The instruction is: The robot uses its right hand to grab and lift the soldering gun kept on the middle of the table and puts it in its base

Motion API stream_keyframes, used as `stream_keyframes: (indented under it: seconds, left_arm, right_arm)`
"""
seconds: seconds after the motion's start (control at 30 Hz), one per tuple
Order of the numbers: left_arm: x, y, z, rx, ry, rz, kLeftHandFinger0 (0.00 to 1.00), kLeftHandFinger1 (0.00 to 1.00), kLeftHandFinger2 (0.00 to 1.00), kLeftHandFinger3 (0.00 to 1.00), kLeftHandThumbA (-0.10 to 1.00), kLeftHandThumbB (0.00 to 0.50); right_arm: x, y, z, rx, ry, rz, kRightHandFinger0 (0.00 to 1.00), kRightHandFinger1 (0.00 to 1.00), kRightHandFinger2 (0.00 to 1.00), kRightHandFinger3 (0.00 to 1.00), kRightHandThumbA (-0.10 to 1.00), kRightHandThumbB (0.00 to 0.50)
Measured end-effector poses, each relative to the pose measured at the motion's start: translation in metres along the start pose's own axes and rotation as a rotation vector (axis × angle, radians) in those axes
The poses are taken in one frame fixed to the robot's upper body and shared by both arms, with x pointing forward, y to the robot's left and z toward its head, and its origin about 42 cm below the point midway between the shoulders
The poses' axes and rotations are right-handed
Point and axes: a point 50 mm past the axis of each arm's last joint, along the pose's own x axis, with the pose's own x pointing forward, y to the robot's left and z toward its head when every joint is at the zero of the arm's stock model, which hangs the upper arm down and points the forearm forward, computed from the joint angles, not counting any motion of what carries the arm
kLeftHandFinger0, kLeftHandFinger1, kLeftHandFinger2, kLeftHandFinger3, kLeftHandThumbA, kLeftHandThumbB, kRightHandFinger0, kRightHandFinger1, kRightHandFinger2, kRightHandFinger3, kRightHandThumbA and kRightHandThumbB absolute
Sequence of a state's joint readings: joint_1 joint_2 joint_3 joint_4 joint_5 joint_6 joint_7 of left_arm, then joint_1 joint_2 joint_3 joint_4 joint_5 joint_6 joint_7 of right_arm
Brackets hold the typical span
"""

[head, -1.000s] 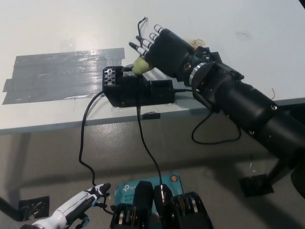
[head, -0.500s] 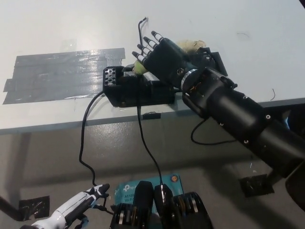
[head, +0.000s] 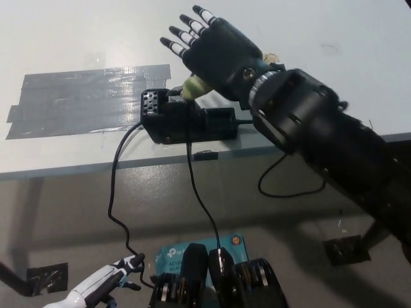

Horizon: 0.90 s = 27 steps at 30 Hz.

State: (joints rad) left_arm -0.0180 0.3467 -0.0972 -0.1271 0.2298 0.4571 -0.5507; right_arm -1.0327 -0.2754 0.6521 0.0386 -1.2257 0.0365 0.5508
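The soldering gun shows only as a yellow-green grip [head: 192, 86], resting at the back of the black base [head: 186, 122] near the table's front edge. My black right hand [head: 215, 51] hovers over it, lifted clear, open with fingers spread and nothing in it. The hand hides the rest of the gun. A black cord [head: 199, 192] runs from the base down over the table edge. My white left hand [head: 99, 287] rests low at the picture's lower left, open and holding nothing.
A patch of grey tape [head: 83, 99] covers the white table [head: 308, 25] left of the base. A second cord [head: 115, 186] hangs from the base toward the floor. A teal box [head: 192, 247] lies on the floor below.
My right hand has lifted up off the gun's grip and spread its fingers; the grip stays at the base. The left hand sits slightly lower in the picture.
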Motion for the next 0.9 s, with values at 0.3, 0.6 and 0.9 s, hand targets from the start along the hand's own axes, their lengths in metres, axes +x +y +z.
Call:
stream_keyframes:
  seconds: [0.3, 0.6, 0.9]
  left_arm:
    - [0.000, -0.001, -0.004, -0.006, 0.013, -0.003, 1.00, 0.81, 0.98, 1.00, 1.00, 0.500]
    - [-0.004, -0.003, -0.016, -0.028, 0.042, -0.001, 1.00, 0.89, 1.00, 1.00, 1.00, 0.500]
    - [-0.005, -0.002, -0.024, -0.046, 0.065, 0.005, 1.00, 0.89, 1.00, 1.00, 1.00, 0.500]
  right_arm:
    - [-0.081, 0.008, -0.003, 0.108, 0.022, -0.062, 1.00, 1.00, 1.00, 1.00, 0.69, 0.500]
    - [-0.244, 0.117, -0.012, 0.457, 0.305, 0.151, 1.00, 1.00, 1.00, 1.00, 0.45, 0.378]
    - [-0.355, 0.226, 0.007, 0.844, 0.609, 0.433, 1.00, 1.00, 1.00, 1.00, 0.42, 0.327]
